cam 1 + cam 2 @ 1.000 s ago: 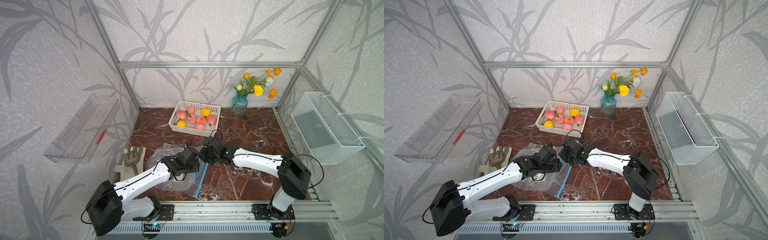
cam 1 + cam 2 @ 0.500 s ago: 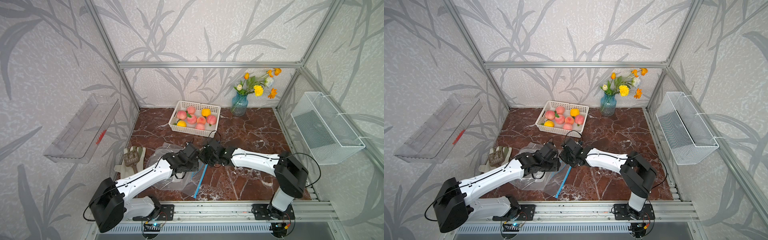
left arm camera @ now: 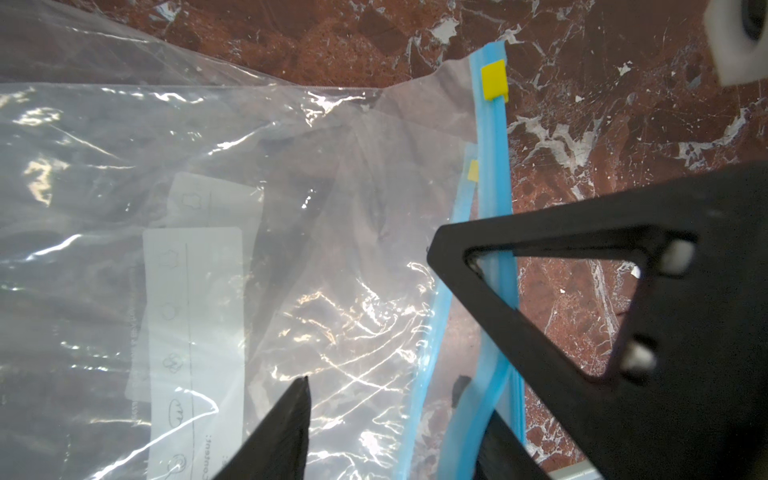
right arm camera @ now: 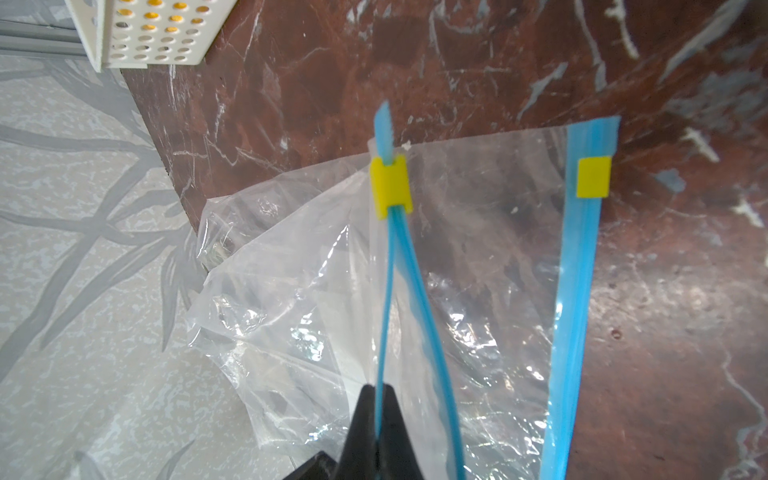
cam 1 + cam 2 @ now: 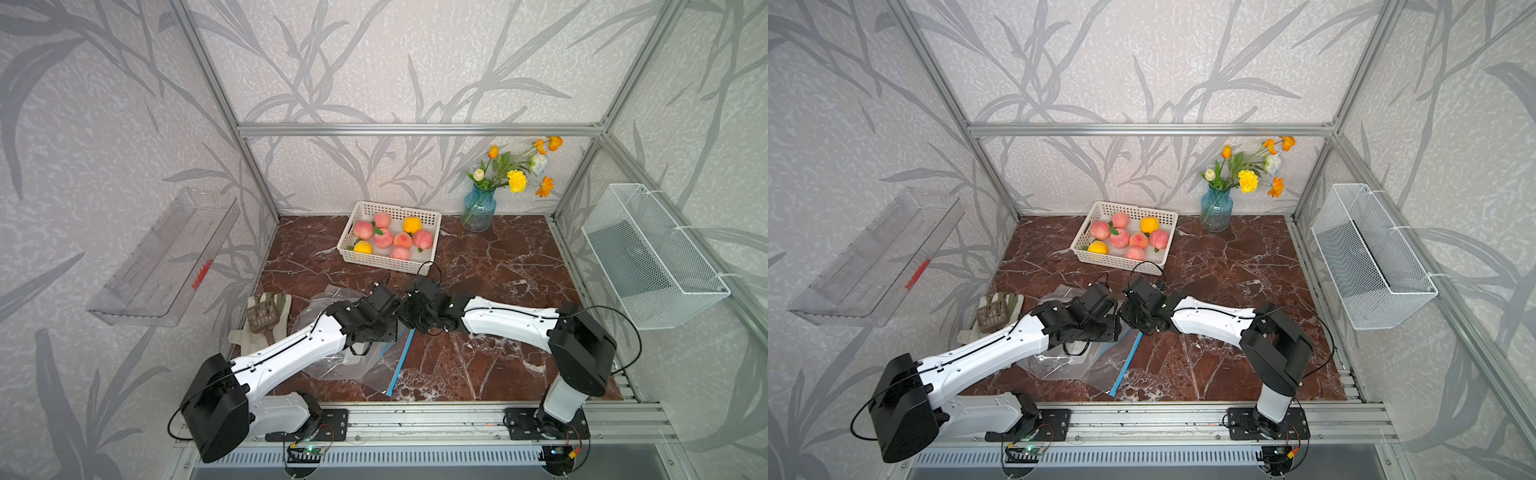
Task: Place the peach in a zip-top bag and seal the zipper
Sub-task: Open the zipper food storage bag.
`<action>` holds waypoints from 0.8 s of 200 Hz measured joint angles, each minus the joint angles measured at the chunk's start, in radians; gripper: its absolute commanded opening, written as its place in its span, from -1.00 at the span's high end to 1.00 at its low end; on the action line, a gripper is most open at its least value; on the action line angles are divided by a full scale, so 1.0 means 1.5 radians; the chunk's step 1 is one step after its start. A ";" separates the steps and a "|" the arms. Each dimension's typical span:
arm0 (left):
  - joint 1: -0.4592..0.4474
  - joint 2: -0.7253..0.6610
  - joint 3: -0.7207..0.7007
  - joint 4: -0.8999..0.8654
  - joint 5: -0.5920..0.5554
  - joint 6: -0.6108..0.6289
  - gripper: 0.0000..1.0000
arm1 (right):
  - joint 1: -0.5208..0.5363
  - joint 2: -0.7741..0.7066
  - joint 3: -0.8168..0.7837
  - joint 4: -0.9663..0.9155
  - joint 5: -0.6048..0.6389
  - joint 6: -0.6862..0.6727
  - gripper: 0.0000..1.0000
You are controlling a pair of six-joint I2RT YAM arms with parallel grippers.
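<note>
Two clear zip-top bags (image 5: 353, 365) (image 5: 1067, 361) lie overlapped on the marble, each with a blue zipper and a yellow slider. My right gripper (image 4: 380, 399) is shut on one lip of the upper bag's zipper (image 4: 388, 291), below its slider (image 4: 390, 187), and holds that lip up off the other lip. My left gripper (image 3: 399, 415) hangs open over the same bag's mouth, with one blue lip between its fingers and the other crossing its right finger. In both top views the two wrists meet above the bags (image 5: 399, 320) (image 5: 1121, 318). Several peaches (image 5: 384, 239) (image 5: 1120, 239) lie in the white basket (image 5: 374, 262) at the back.
The lower bag's zipper (image 4: 575, 291) lies flat beside the held one. A blue vase of flowers (image 5: 478, 212) stands at the back right. Gloves and a scoop (image 5: 264, 318) lie at the left edge. A wire basket (image 5: 652, 257) and a clear shelf (image 5: 166, 257) hang on the side walls.
The two wrists have crept slightly closer together over the bag's mouth. The right gripper has stayed shut on the zipper lip, and the bags have barely shifted.
</note>
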 measured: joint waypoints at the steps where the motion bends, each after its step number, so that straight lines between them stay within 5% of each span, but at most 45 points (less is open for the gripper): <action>1: 0.000 0.000 0.000 0.000 0.000 0.000 -0.04 | 0.000 0.000 0.000 0.000 0.000 0.000 1.00; 74: 0.000 -0.018 -0.001 0.000 0.003 0.001 0.74 | -0.005 0.000 -0.003 0.004 -0.001 0.000 1.00; 125: 0.000 -0.027 -0.011 0.013 0.002 0.001 1.00 | -0.035 -0.001 -0.003 0.017 -0.018 -0.035 -0.05; 160: 0.000 -0.025 -0.014 0.013 0.000 0.001 1.00 | -0.064 -0.045 -0.030 0.024 -0.010 -0.107 -0.21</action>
